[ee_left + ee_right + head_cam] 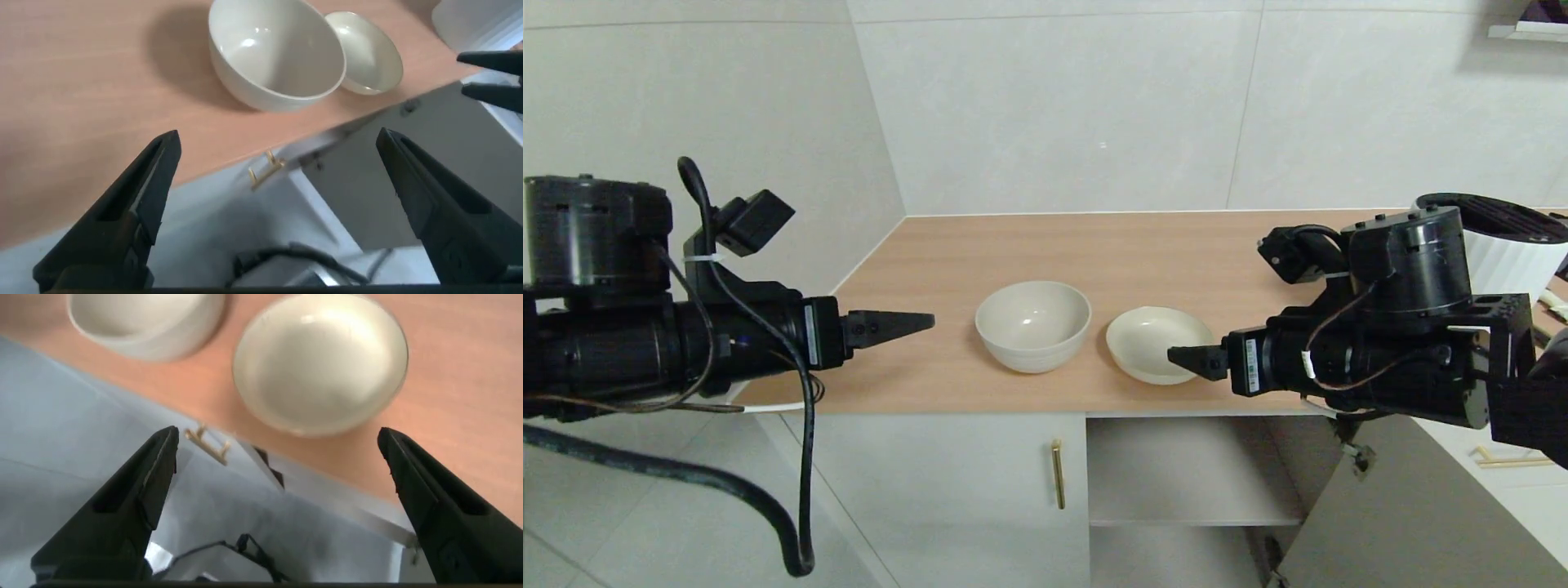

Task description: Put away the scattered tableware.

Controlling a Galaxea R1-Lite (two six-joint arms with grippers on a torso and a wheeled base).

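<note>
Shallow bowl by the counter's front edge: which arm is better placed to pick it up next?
Right. The right arm has its open jaws facing the shallow bowl, close to its rim. On the left arm the jaws, also open, are farther off, with the deeper bowl standing between.

You've got one deep bowl (pixel 1033 325) and one shallow bowl (pixel 1160 343), two total. One white container (pixel 1511 249), one gold handle (pixel 1057 474).

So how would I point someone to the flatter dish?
Start at the wooden countertop: two cream bowls sit near its front edge. The shallow bowl is the one on the robot's right, above the open cupboard, by the right gripper. It is lower and flatter than the deep bowl next to it.
</note>
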